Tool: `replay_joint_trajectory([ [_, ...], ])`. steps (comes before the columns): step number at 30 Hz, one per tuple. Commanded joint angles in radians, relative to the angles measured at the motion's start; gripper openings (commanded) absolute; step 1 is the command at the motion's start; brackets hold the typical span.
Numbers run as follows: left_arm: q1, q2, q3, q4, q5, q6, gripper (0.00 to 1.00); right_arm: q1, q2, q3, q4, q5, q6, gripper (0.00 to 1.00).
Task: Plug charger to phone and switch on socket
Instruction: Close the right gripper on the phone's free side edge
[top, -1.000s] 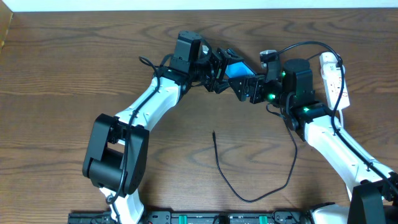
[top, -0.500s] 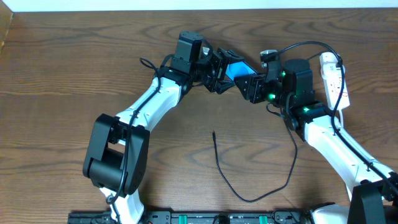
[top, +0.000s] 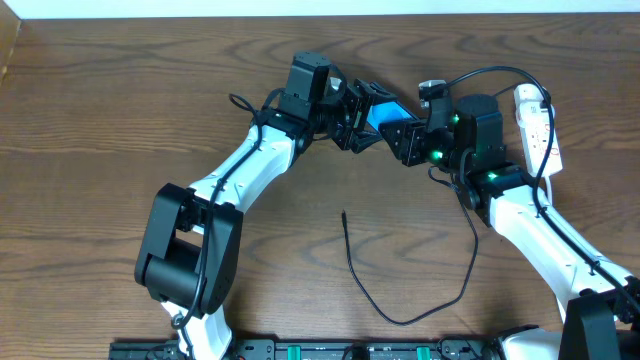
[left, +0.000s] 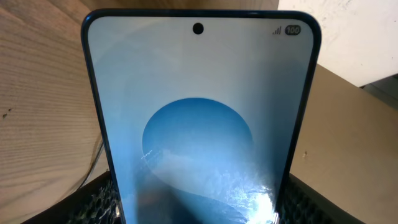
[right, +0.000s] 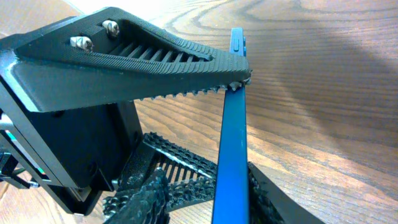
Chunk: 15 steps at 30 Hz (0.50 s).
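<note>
Black textured pads (left: 98, 200) of the left gripper (top: 358, 118) are clamped on the two long side edges of the phone (left: 199, 112). The handset is thereby held upright off the wood, its pale blue screen with a round shape turned to the left wrist camera.

In the right wrist view the phone is seen edge-on as a thin blue strip. One toothed left finger (right: 155, 56) is pressed against that edge, just beside a side button. The fingers (right: 149, 199) of the right gripper (top: 402, 140) are set on either side of the phone's flat faces. Whether they are pressing or only flanking it cannot be told, since the contact falls at the bottom margin of the picture. Such a two-armed hold is judged to be meant for steadying or turning the phone so that its port end can be reached.

All this is gathered near the middle of the far edge of the wooden bench (top: 100, 150).

The charger (top: 348, 258) is left lying well apart, towards the middle of the near edge, as a thin black cable in a loose U. Its plug tip (top: 343, 214) is pointed at the far edge. The socket (top: 537, 125), a white strip, is laid by the far right corner, beyond the right arm, with a black cable running to its far end. Neither plugging nor switching is judged done.
</note>
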Motion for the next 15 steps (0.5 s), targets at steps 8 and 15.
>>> replay_joint_trajectory([
  [8, -0.001, -0.034, 0.008, 0.011, 0.023, 0.006, 0.07, 0.005, 0.002, 0.014, 0.000, 0.000, -0.005, 0.26],
  [15, -0.001, -0.034, 0.008, 0.010, 0.023, 0.006, 0.07, 0.005, 0.002, 0.014, 0.005, 0.000, -0.005, 0.19],
])
